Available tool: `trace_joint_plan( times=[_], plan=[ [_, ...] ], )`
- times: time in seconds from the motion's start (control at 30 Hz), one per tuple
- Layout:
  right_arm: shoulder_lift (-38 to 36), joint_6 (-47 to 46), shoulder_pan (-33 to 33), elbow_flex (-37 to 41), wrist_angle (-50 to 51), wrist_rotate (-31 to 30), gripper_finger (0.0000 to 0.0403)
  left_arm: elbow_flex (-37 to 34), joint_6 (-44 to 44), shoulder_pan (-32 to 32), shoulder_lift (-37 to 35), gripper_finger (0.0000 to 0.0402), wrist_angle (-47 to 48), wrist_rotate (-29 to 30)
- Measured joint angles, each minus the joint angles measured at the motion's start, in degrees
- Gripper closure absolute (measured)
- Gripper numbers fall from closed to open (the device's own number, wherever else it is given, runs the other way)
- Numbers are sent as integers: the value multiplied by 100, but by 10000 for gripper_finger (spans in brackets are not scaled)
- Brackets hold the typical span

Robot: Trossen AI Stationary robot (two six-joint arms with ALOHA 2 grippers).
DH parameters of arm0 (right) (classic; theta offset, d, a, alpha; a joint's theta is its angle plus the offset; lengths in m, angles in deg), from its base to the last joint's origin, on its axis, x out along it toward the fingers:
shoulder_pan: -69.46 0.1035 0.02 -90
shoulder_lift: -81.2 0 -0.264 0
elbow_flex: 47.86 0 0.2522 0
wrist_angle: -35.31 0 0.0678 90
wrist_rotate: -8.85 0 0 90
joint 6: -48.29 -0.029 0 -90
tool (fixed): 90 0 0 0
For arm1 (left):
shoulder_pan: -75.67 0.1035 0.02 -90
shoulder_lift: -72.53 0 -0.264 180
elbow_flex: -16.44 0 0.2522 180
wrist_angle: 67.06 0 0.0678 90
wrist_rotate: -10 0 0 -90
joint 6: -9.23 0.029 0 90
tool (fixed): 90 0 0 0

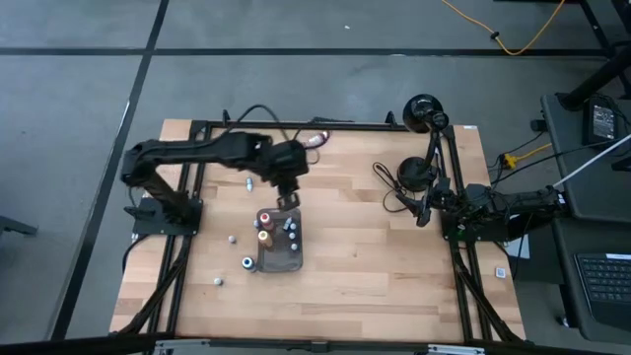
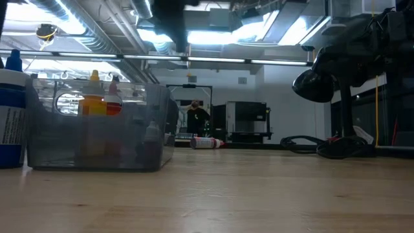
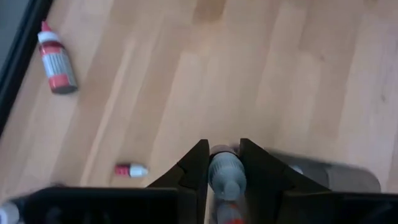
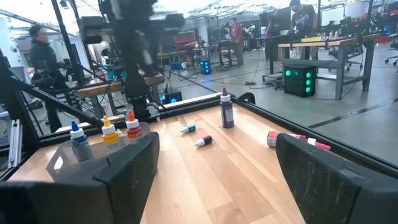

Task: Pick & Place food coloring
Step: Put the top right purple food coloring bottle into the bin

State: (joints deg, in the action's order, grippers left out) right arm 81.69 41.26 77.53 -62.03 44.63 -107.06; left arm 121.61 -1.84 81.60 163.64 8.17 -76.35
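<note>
I see the wooden bench (image 1: 375,266) carrying a dark grey tray (image 1: 279,258); a yellow cable (image 1: 513,35) lies on the floor, and people stand in the room behind.

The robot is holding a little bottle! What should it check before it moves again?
1. Grip: the left gripper has its dark fingers closed on a small grey-capped bottle. Ok.
2. Position: in the high view the left gripper hangs by the far end of the dark grey rectangular tray. Whether it is right over it: cannot tell.
3. Room in the tray: upright bottles, one orange-capped, already stand inside; a free spot for the next: cannot tell.
4. Right gripper: open, waiting at the right edge of the wooden table, away from the tray. Ok.
5. Leftovers: a red-and-white bottle lies on the table. Not ok yet.
</note>
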Motion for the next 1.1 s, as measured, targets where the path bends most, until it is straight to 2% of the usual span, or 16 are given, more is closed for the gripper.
trace_joint_plan(
  times=[0.23, 0.47, 0.67, 0.8, 1.1],
  plan=[
    [0, 0, 0, 2, 0, 0, 80, -793, -376, -614, -780, 334, 8, 283],
    [0, 0, -1, 0, 0, 0, 80, -1415, -461, -1353, -1029, 334, -128, 567],
    [1, 0, -1, 0, 0, 0, 80, -1994, -776, -1827, -1027, 334, -858, 527],
    [0, 0, -1, 0, 0, 0, 80, -2137, -1050, -2044, -910, 334, -1142, 686],
    [1, 0, -2, 0, 0, 0, 80, -2167, -1484, -2177, -106, 334, -1388, 989]
  ],
)
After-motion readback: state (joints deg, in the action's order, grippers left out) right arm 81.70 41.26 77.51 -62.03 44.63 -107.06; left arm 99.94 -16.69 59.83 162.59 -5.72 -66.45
